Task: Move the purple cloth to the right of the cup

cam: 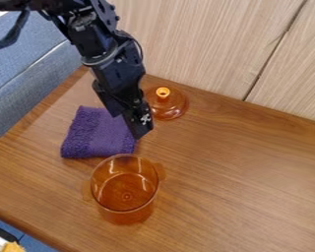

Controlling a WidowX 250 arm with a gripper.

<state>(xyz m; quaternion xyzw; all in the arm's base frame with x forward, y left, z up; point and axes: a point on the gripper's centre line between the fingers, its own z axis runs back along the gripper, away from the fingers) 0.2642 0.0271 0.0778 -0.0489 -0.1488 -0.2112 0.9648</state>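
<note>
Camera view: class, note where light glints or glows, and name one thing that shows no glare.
In the camera view, pale glints show inside the see-through orange cup; the knob on the lid glows brightly; the purple cloth looks matte, with no glare.

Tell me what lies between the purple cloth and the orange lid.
In the camera view, the black gripper shows between the cloth and the lid.

Black arm (110, 59) slants in from upper left, claw (142, 130) hanging downward.

Wood tbl (239, 167) holds purple cloth (94, 133), orange cup (125, 206) w/ handles & orange lid (172, 106)
</note>
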